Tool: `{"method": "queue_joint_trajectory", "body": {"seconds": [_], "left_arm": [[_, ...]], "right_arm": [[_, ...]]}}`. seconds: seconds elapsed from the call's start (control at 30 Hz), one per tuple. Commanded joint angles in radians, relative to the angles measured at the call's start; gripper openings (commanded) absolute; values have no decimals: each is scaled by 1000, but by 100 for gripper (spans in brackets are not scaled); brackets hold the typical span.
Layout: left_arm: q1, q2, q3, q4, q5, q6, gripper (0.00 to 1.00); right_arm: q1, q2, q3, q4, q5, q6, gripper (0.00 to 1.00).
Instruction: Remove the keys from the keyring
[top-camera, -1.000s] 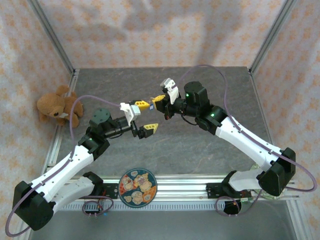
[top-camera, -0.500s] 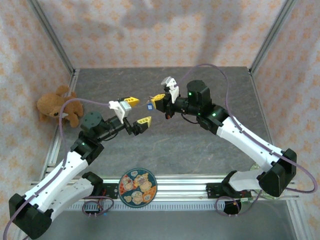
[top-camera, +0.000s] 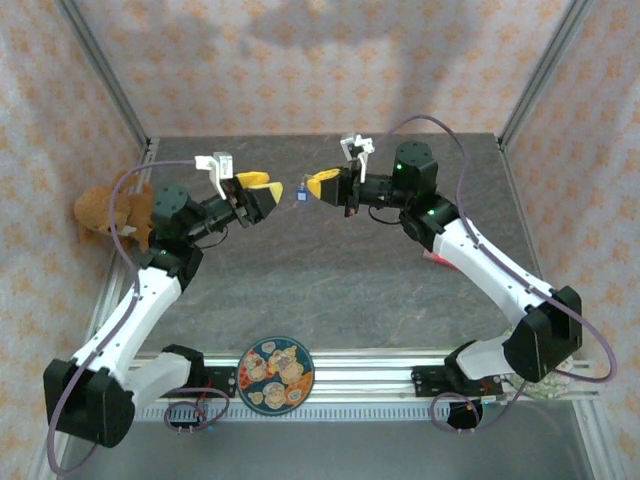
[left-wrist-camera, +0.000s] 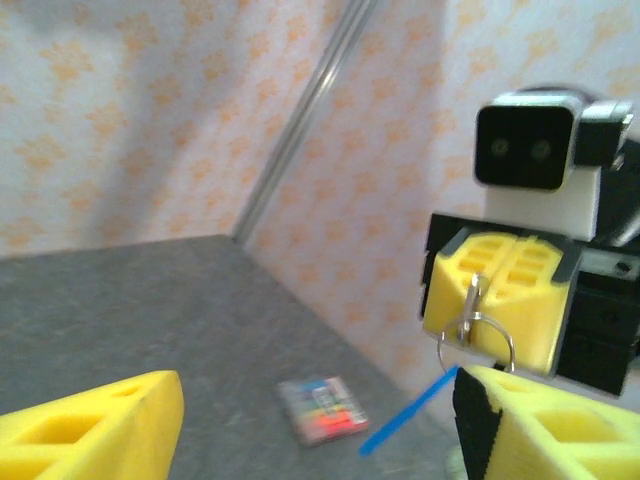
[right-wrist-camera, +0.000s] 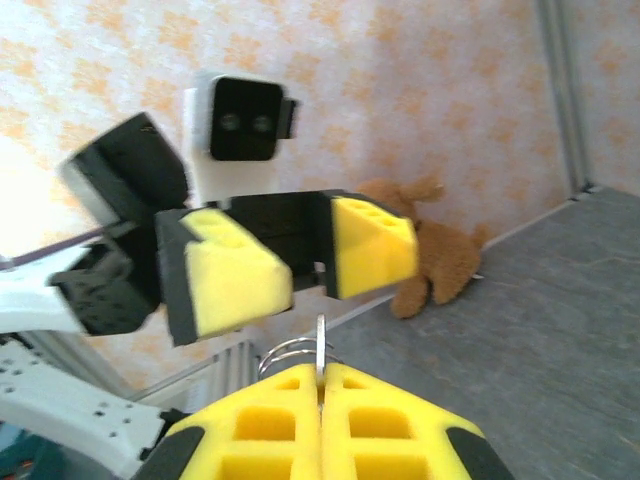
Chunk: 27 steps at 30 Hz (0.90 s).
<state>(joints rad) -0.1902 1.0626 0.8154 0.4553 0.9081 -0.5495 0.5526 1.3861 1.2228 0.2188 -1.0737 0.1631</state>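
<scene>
Right pincer (top-camera: 312, 187): clenched, yellow pads flush together. We see the key (left-wrist-camera: 472, 297), a thin pale metal sliver, pinched at the seam between the pads. The keyring (left-wrist-camera: 410, 412) hangs from it, with the wire ring just below the pads and the blue tag dangling lower, tilted. The whole bunch is held in the air above the far middle of the bench (top-camera: 330, 290).

Left pincer (top-camera: 266, 194): released, jaws well apart, nothing between them. It faces the right pincer tip to tip, just left of the blue tag. In the left wrist view one of its fingers sits close under the ring; we cannot tell whether they touch.

Room: a wide stretch of grey bench lies between the pincers and the near edge. A teddy bear (top-camera: 105, 212) lies at the left edge against the wall, just beside the left arm's elbow. A small multi-coloured pack (left-wrist-camera: 320, 410) lies on the bench toward the right, under the right arm. A patterned plate (top-camera: 277, 373) sits at the near edge between the arm bases. Papered walls close the left, far and right sides.
</scene>
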Motion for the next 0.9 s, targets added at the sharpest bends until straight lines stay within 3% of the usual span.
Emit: {"method": "queue_joint_trajectory", "body": {"seconds": [0.0, 0.47, 0.87], "left_arm": [[11, 29, 5, 308, 155, -249, 75], [12, 154, -17, 744, 276, -559, 86], [-34, 179, 17, 684, 291, -496, 86]], "right_arm": [[-8, 11, 19, 142, -142, 99, 0], [-10, 69, 69, 295, -207, 268, 0], [-3, 96, 85, 303, -228, 298, 0]]}}
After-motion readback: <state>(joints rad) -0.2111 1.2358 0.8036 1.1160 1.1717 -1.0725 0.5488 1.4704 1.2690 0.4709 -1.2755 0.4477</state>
